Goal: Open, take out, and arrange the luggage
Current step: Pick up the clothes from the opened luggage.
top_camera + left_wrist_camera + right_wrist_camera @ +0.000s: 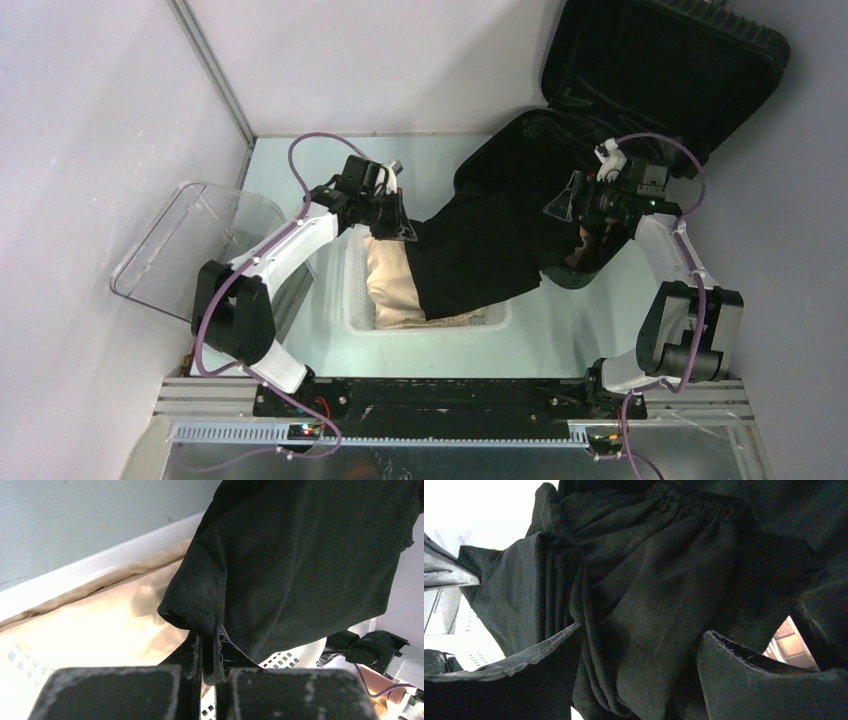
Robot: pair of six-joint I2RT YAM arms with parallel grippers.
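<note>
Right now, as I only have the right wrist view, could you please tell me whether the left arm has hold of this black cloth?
Observer: Yes, the left gripper is shut on a corner of the black garment.
Operator: Thank you. What lies beneath that corner?
Observer: The white basket, with a beige cloth lying inside it.
Operator: And is the luggage open?
Observer: Yes, the luggage is open at the far right of the table, its lid swung back.
</note>
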